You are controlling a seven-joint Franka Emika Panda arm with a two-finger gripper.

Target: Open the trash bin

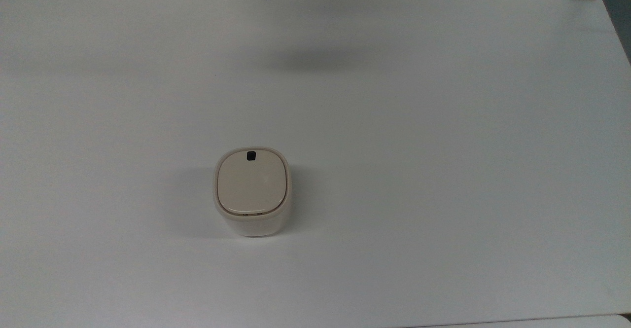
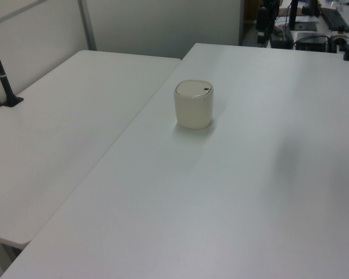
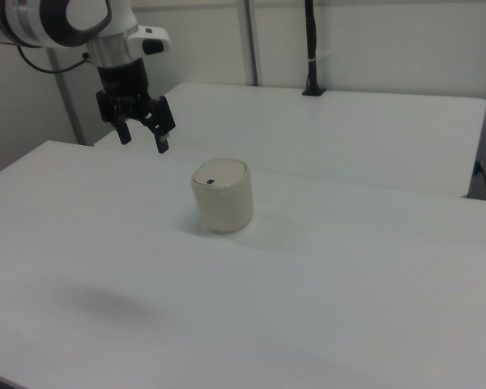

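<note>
Cream-white plastic forms the trash bin (image 1: 252, 192), which we find standing upright on the white table (image 1: 443, 145), left of centre in the top view. Its beige lid (image 1: 252, 184) lies flat and closed, with the small black button (image 1: 251, 156) at the lid's far edge in the top view. We see the gripper (image 3: 142, 134) hanging in the air, well apart from the bin, to the right view's left. Its two fingers (image 3: 161, 143) are spread apart and grip nothing. A second white table (image 2: 58, 133) adjoins the first one.
</note>
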